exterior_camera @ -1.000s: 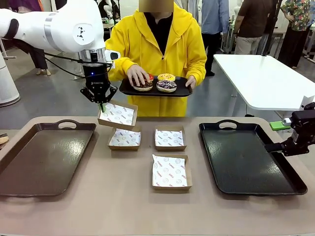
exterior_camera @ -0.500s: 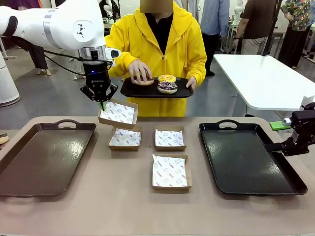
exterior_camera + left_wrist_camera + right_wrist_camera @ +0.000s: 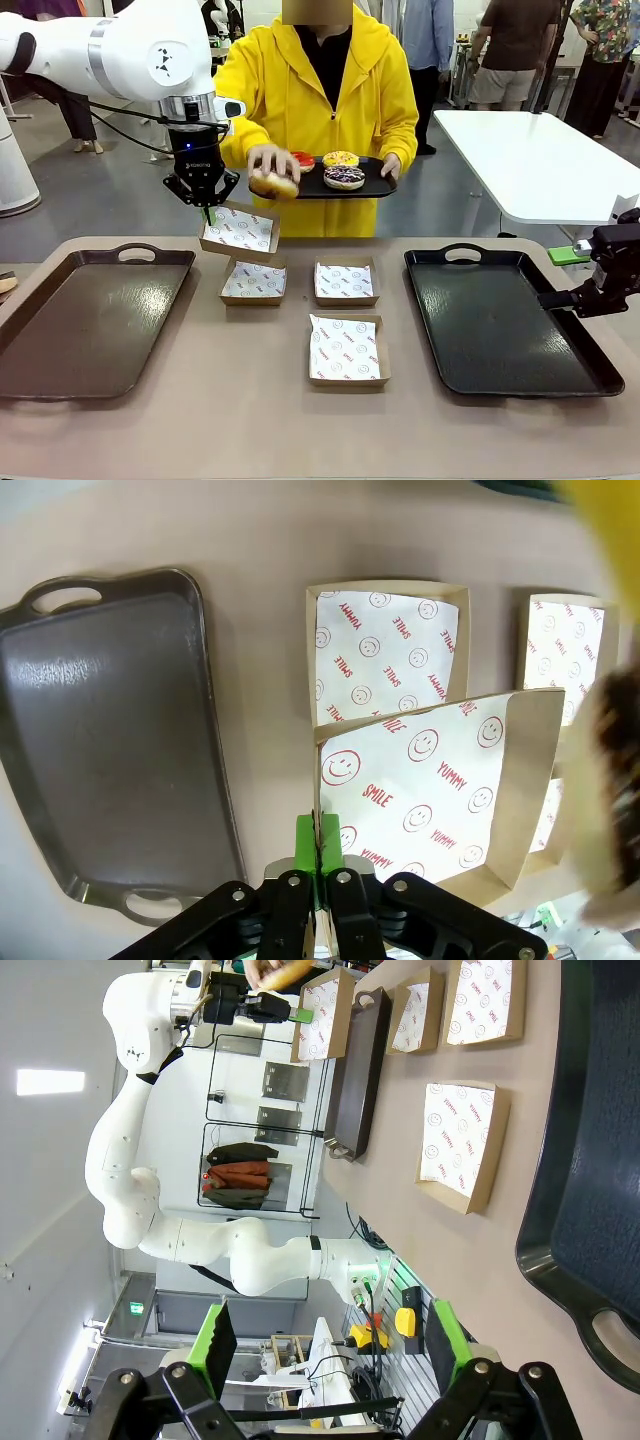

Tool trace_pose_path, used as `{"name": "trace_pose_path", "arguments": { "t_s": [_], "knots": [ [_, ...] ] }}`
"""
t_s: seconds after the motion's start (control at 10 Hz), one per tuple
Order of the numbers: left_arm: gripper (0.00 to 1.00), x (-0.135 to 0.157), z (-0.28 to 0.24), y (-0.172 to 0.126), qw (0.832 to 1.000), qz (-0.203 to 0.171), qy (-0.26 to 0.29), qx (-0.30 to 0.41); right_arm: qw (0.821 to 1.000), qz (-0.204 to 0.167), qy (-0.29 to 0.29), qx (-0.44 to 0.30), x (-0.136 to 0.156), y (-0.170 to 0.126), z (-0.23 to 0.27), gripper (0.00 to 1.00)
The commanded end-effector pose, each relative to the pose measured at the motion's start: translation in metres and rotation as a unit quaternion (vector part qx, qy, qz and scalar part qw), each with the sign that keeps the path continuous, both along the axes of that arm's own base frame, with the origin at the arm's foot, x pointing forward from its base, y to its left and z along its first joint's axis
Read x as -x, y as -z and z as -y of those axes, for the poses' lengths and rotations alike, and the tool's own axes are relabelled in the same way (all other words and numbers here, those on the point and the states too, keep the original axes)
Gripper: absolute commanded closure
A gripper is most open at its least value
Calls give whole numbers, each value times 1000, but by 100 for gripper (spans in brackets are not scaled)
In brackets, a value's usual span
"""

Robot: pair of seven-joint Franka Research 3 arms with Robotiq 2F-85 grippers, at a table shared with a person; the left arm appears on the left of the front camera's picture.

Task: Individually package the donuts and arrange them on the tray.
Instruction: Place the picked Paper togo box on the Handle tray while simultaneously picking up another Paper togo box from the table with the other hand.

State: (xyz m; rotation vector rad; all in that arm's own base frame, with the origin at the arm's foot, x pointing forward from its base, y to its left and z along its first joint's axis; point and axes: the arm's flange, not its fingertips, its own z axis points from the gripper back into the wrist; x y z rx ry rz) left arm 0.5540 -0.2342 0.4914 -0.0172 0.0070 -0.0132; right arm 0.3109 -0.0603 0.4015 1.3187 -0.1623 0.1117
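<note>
Brown-topped and pale at the side, one donut (image 3: 274, 186) is in the person's hand (image 3: 268, 162), lifted clear of the small black tray (image 3: 376, 188) that the person's other hand holds up at the far side of the table. It hangs just beside the left gripper (image 3: 207, 208) and above the far edge of the raised box (image 3: 240, 232). Three more donuts lie on that small tray: the red-iced donut (image 3: 303, 158), the yellow-iced donut (image 3: 340, 158) and the dark sprinkled donut (image 3: 344, 177).

The left gripper is pinched fully together on one thin side wall of the raised box, holding it off the table and tilted. Three other paper-lined boxes (image 3: 345, 350) lie flat on the table between the brown tray (image 3: 90, 330) and the black tray (image 3: 500, 330). The right gripper (image 3: 330, 1355) waits beside the black tray with its jaws wide apart, holding nothing.

The likely trouble is that single-wall pinch. A donut dropped in from any height could bend the cardboard, swing the box about the pads or pull it free. Because the box slopes, the donut might also slide to the low side and roll out, or drag the loose paper liner with it. The person's fingers are close to the gripper, so a sudden arm move risks a bump.
</note>
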Motion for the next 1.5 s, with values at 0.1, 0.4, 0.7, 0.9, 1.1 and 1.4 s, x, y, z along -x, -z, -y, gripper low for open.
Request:
{"name": "trace_pose_path", "arguments": {
  "t_s": [0.1,0.4,0.7,0.9,1.1,1.4],
  "knots": [
    [100,4,-1,-1,1000,-1,-10,-2,1000,0,0,-2,0,0,0,0],
    [100,4,-1,-1,1000,-1,-10,-2,1000,0,0,-2,0,0,0,0],
    [100,4,-1,-1,1000,-1,-10,-2,1000,0,0,-2,0,0,0,0],
    [100,4,-1,-1,1000,-1,-10,-2,1000,0,0,-2,0,0,0,0],
    [100,4,-1,-1,1000,-1,-10,-2,1000,0,0,-2,0,0,0,0],
    [100,4,-1,-1,1000,-1,-10,-2,1000,0,0,-2,0,0,0,0]
  ]
}}
